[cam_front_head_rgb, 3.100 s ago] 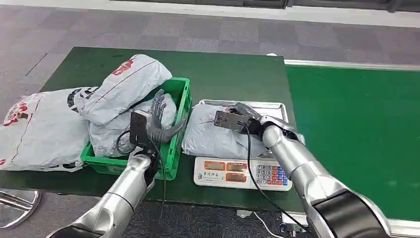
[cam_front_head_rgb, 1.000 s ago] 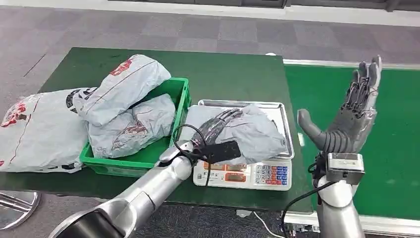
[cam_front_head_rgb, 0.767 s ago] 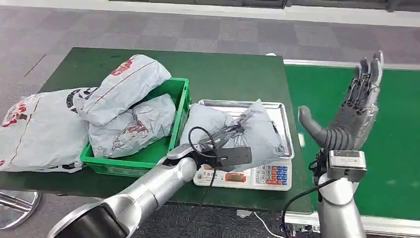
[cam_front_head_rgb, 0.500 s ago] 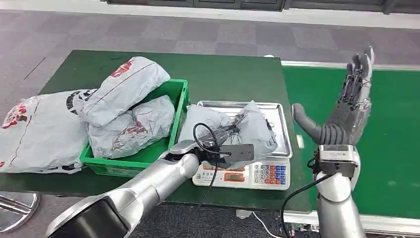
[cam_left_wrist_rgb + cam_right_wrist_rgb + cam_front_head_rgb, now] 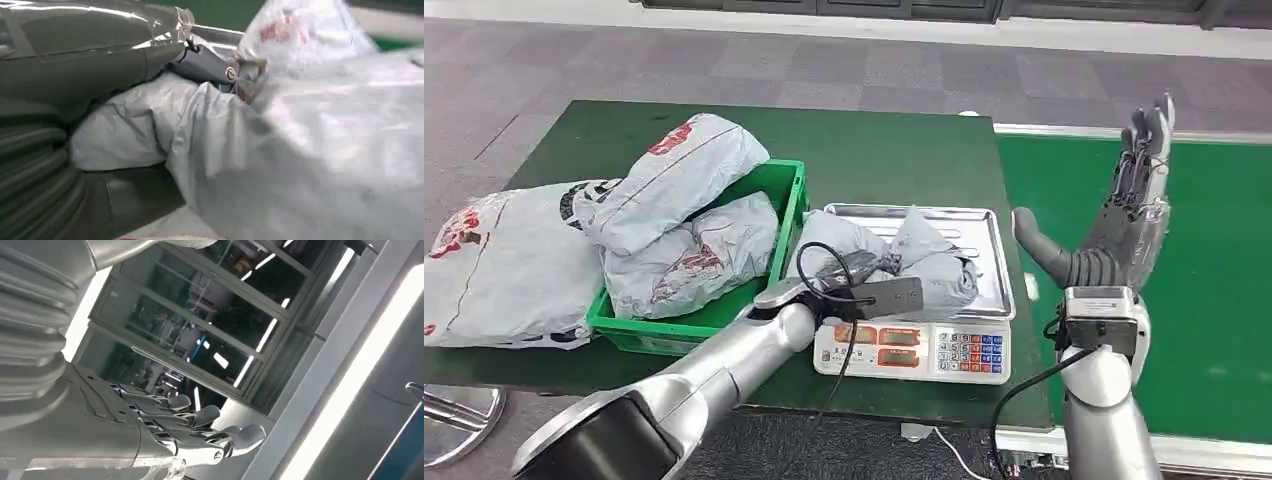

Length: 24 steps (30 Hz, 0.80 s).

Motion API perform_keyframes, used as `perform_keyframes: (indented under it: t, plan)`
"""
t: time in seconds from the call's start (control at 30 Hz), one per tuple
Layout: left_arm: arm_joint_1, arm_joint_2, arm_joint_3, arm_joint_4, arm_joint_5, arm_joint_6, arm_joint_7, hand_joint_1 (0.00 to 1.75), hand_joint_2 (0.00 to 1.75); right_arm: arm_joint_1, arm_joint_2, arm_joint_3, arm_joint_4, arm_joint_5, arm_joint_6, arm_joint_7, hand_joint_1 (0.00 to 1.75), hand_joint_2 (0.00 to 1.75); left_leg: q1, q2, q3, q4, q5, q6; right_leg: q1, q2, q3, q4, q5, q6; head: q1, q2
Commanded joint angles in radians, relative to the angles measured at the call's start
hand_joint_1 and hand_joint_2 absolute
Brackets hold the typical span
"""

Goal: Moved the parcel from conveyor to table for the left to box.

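Boxing step under way: left hand (image 5: 879,268) grasping parcel (image 5: 924,262) on scale (image 5: 984,300), fingers (image 5: 210,62) clenched in wrap; right hand (image 5: 1124,215) raised beside scale, fingers spread, empty. Next, likely: lift parcel, carry to crate (image 5: 789,200) beside scale

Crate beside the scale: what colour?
Green; the crate shows best in the head view.

Even, bright overhead light with soft shadows; the left wrist view is motion-blurred, the right wrist view glares.
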Motion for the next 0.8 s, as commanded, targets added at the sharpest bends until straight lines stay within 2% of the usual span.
perform_keyframes:
  t: [0.03, 0.1, 0.17, 0.27, 0.3, 0.33, 0.37, 0.43, 0.47, 0.57, 0.6, 0.67, 0.7, 0.73, 0.77, 0.8]
  plan:
    - [0.075, 0.068, 0.349, -0.174, 0.209, 0.078, -0.296, 1.75, 1.75, -0.029, -0.012, 0.007, 0.043, -0.020, 0.012, 0.007, 0.00, 1.75, 0.001, 0.003, 0.000, -0.001, 0.000, -0.004, 0.001, 0.003, 0.000, -0.002, 0.001, 0.000, 0.000, 0.000]
    - [0.118, 0.079, 0.427, -0.302, 0.289, 0.085, -0.376, 1.75, 1.75, -0.042, -0.015, 0.011, 0.056, -0.025, 0.007, 0.010, 0.00, 1.75, 0.000, 0.002, -0.002, 0.000, 0.001, -0.002, 0.000, 0.003, -0.002, 0.000, 0.001, 0.000, 0.000, 0.000]
    - [0.159, 0.094, 0.455, -0.433, 0.320, 0.132, -0.434, 1.75, 1.75, -0.048, -0.016, 0.013, 0.064, -0.028, -0.001, 0.011, 0.00, 1.75, 0.001, 0.003, -0.003, 0.000, 0.001, -0.002, 0.000, 0.003, -0.003, -0.001, 0.001, 0.000, 0.000, 0.000]
    - [0.234, 0.124, 0.473, -0.664, 0.336, 0.270, -0.460, 1.75, 1.75, -0.045, -0.026, 0.016, 0.072, -0.037, -0.018, 0.007, 0.00, 1.75, 0.001, 0.004, -0.003, 0.000, 0.000, -0.003, 0.001, 0.005, -0.003, -0.001, 0.000, 0.000, 0.000, 0.000]
    - [0.268, 0.148, 0.456, -0.797, 0.301, 0.396, -0.460, 1.75, 1.75, -0.045, -0.030, 0.018, 0.074, -0.042, -0.026, 0.004, 0.00, 1.75, 0.001, 0.004, -0.004, 0.000, 0.000, -0.003, 0.001, 0.005, -0.004, -0.001, 0.001, 0.000, 0.000, 0.000]
    - [0.287, 0.200, 0.394, -0.923, 0.201, 0.616, -0.460, 1.75, 1.75, -0.048, -0.036, 0.021, 0.079, -0.051, -0.029, 0.000, 0.00, 1.75, 0.002, 0.005, -0.003, 0.000, -0.001, -0.004, 0.001, 0.006, -0.003, -0.001, 0.000, 0.000, 0.000, 0.000]
    - [0.290, 0.224, 0.373, -0.970, 0.192, 0.693, -0.460, 1.75, 1.75, -0.052, -0.038, 0.023, 0.083, -0.055, -0.029, -0.001, 0.00, 1.75, 0.001, 0.004, -0.005, 0.000, 0.000, -0.003, 0.000, 0.005, -0.006, 0.000, 0.000, 0.000, 0.000, 0.000]
    - [0.348, 0.192, 0.526, -1.136, 0.023, 0.701, -0.460, 1.75, 1.75, -0.071, -0.053, 0.029, 0.104, -0.066, -0.040, -0.003, 0.00, 1.75, 0.001, 0.007, -0.006, 0.001, -0.001, -0.003, 0.001, 0.008, -0.007, 0.000, 0.000, -0.001, 0.000, 0.000]
    - [0.360, 0.184, 0.562, -1.163, -0.028, 0.701, -0.460, 1.75, 1.75, -0.075, -0.059, 0.031, 0.109, -0.068, -0.043, -0.003, 0.00, 1.75, 0.001, 0.008, -0.006, 0.002, -0.003, -0.005, 0.001, 0.009, -0.007, 0.001, 0.000, -0.001, 0.000, 0.000]
    - [0.378, 0.171, 0.620, -1.200, -0.115, 0.701, -0.460, 1.75, 1.75, -0.077, -0.070, 0.029, 0.117, -0.075, -0.048, -0.003, 0.00, 1.75, 0.001, 0.005, -0.006, 0.001, -0.002, -0.004, 0.001, 0.007, -0.008, 0.000, 0.000, -0.001, 0.000, 0.000]
    - [0.384, 0.130, 0.705, -1.210, -0.257, 0.701, -0.460, 1.75, 1.75, -0.060, -0.077, 0.028, 0.112, -0.076, -0.059, -0.003, 0.00, 1.75, 0.002, 0.006, -0.004, 0.000, -0.003, -0.005, 0.001, 0.008, -0.006, -0.001, -0.001, -0.001, 0.000, 0.000]
    - [0.376, 0.109, 0.802, -1.106, -0.366, 0.701, -0.460, 1.75, 1.75, -0.017, -0.067, 0.015, 0.091, -0.072, -0.074, -0.010, 0.00, 1.75, 0.003, 0.003, -0.002, -0.001, -0.004, -0.005, 0.002, 0.005, -0.002, -0.003, -0.003, -0.001, 0.000, 0.000]
    - [0.356, 0.122, 0.825, -0.991, -0.404, 0.701, -0.460, 1.75, 1.75, 0.012, -0.058, 0.008, 0.068, -0.063, -0.085, -0.017, 0.00, 1.75, 0.002, 0.003, -0.002, -0.001, -0.003, -0.005, 0.002, 0.005, -0.002, -0.003, -0.003, -0.001, 0.000, 0.000]
    - [0.330, 0.114, 0.905, -0.906, -0.542, 0.701, -0.406, 1.75, 1.75, 0.036, -0.050, 0.000, 0.044, -0.044, -0.088, -0.019, 0.00, 1.75, 0.002, -0.001, -0.002, -0.002, -0.002, -0.004, 0.002, 0.001, -0.001, -0.003, -0.003, -0.001, 0.000, 0.000]
    - [0.317, 0.138, 0.902, -0.849, -0.540, 0.701, -0.371, 1.75, 1.75, 0.043, -0.048, 0.000, 0.034, -0.037, -0.087, -0.016, 0.00, 1.75, 0.004, 0.000, 0.003, -0.005, -0.002, -0.007, 0.003, 0.002, 0.004, -0.007, -0.002, -0.001, 0.000, 0.000]
    - [0.304, 0.190, 0.878, -0.767, -0.621, 0.701, -0.212, 1.75, 1.75, 0.049, -0.044, -0.004, 0.025, -0.024, -0.084, -0.009, 0.00, 1.75, 0.003, -0.004, 0.002, -0.006, -0.001, -0.006, 0.002, -0.002, 0.004, -0.007, -0.003, -0.001, 0.000, 0.000]
